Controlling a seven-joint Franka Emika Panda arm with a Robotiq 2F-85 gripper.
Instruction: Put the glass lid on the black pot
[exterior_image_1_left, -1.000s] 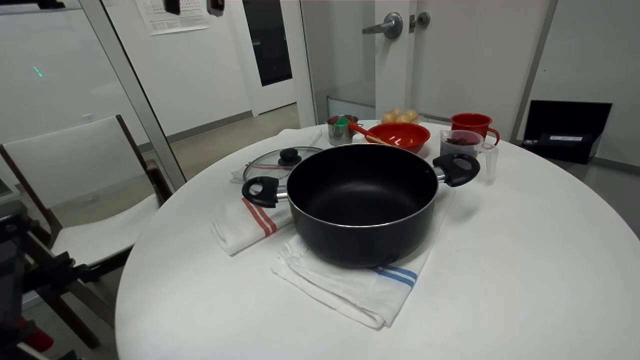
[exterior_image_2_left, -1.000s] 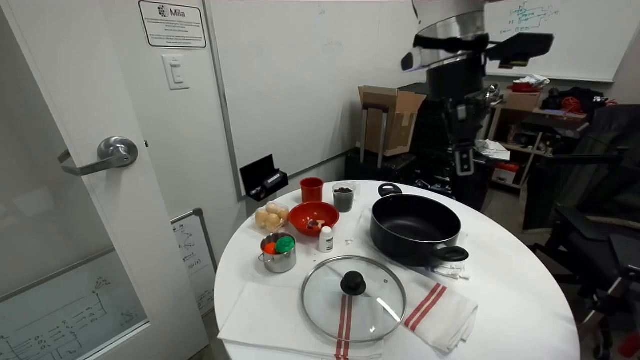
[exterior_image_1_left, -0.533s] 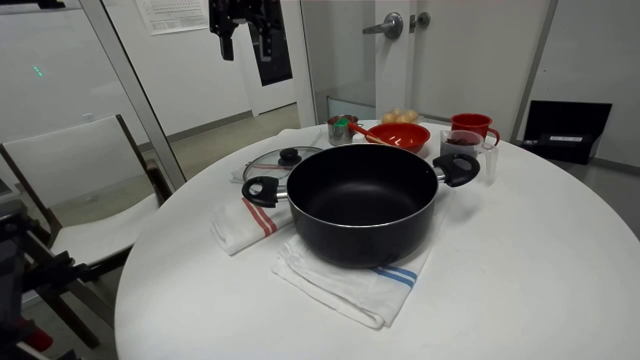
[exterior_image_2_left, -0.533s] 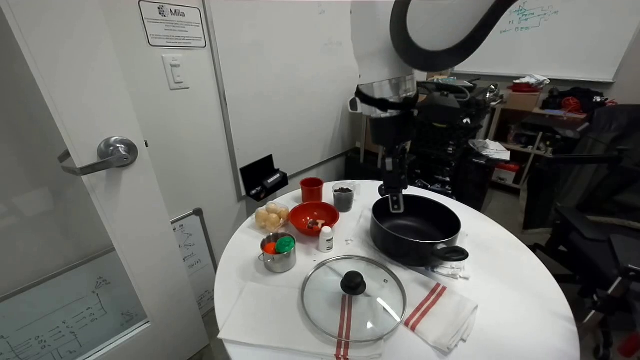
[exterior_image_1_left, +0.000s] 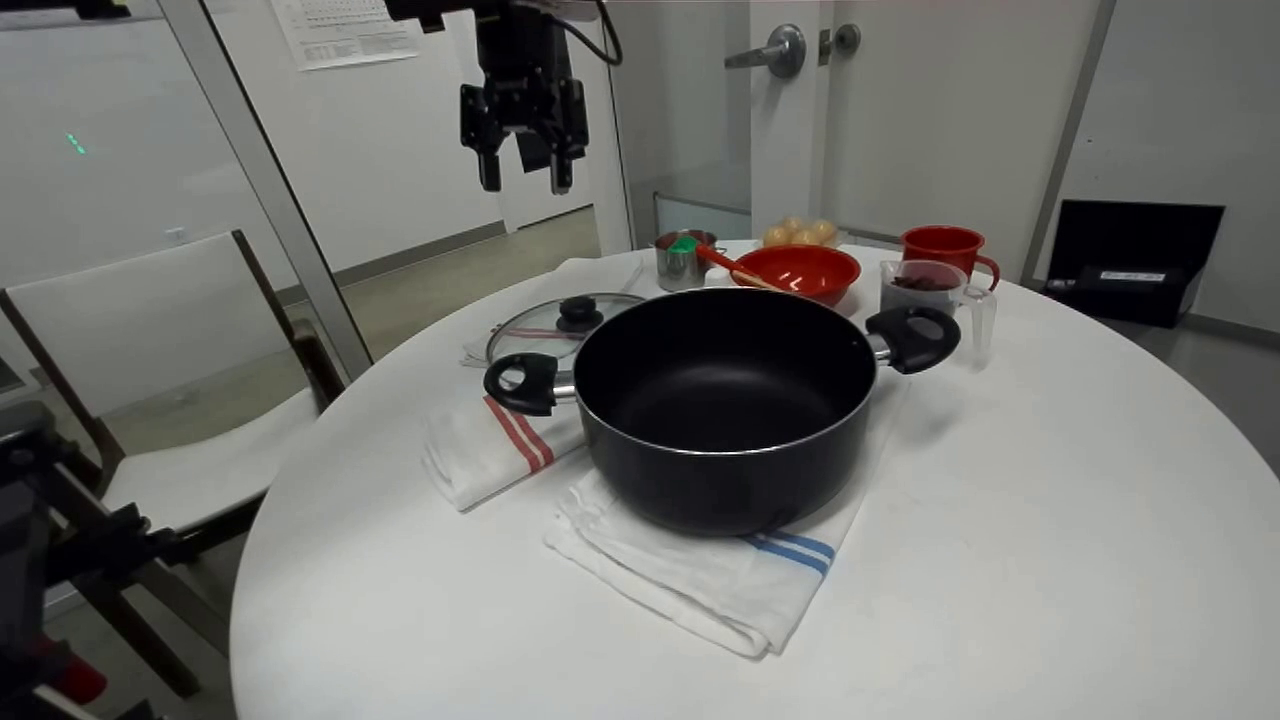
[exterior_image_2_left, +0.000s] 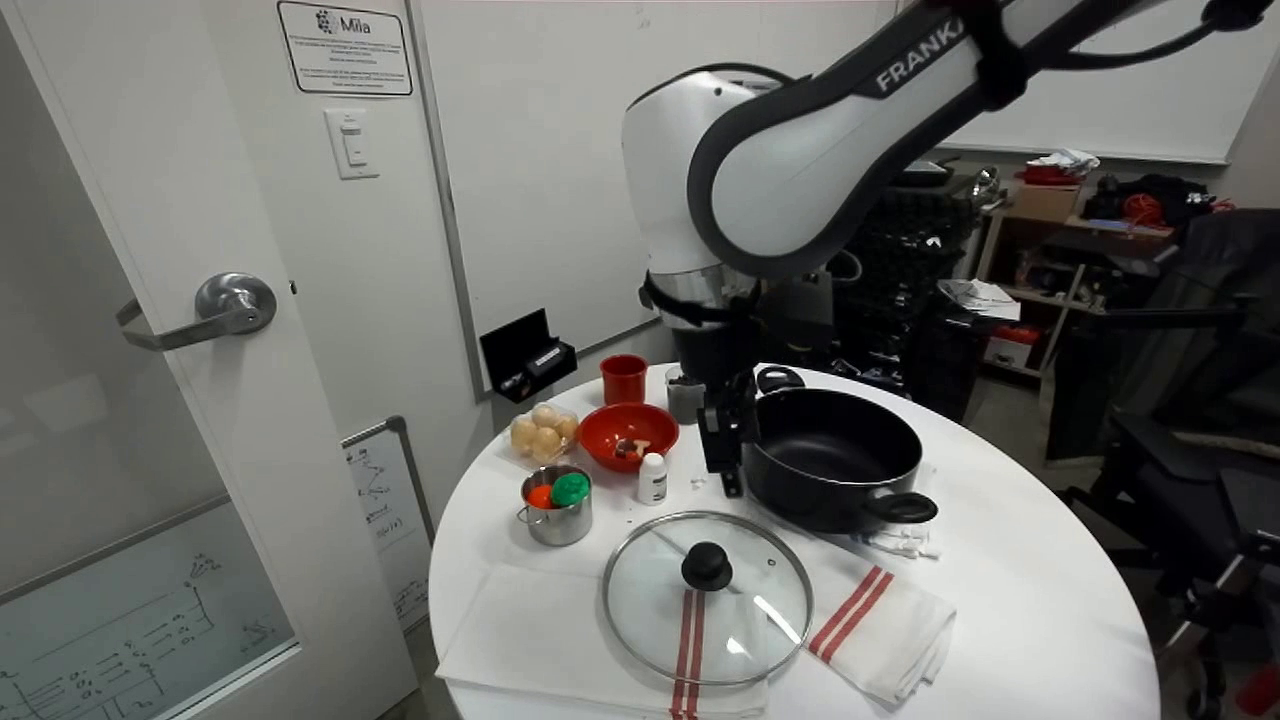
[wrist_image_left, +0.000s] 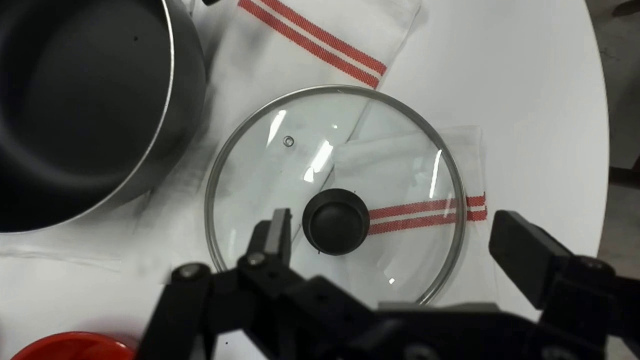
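The glass lid (exterior_image_1_left: 578, 314) lies knob up on folded towels beside the pot; it also shows in an exterior view (exterior_image_2_left: 707, 570) and the wrist view (wrist_image_left: 336, 221). The black pot (exterior_image_1_left: 725, 400) stands uncovered on a towel, its inside bare; it also shows in an exterior view (exterior_image_2_left: 835, 450) and at the left of the wrist view (wrist_image_left: 85, 100). My gripper (exterior_image_1_left: 525, 187) is open and empty, pointing down above the table; it also shows in an exterior view (exterior_image_2_left: 733, 485). In the wrist view the fingers (wrist_image_left: 392, 225) are wide apart, with the knob nearer the left finger.
A red bowl (exterior_image_2_left: 628, 435), a white bottle (exterior_image_2_left: 652, 478), a metal cup (exterior_image_2_left: 557, 510) with green and red things, a pack of eggs (exterior_image_2_left: 543, 432) and a red mug (exterior_image_2_left: 623, 380) stand near the lid. A clear measuring cup (exterior_image_1_left: 922, 285) stands behind the pot. The table is round.
My gripper has come down from high up and moved across from the pot's side toward the lid, staying open. The lid and the pot have not moved.
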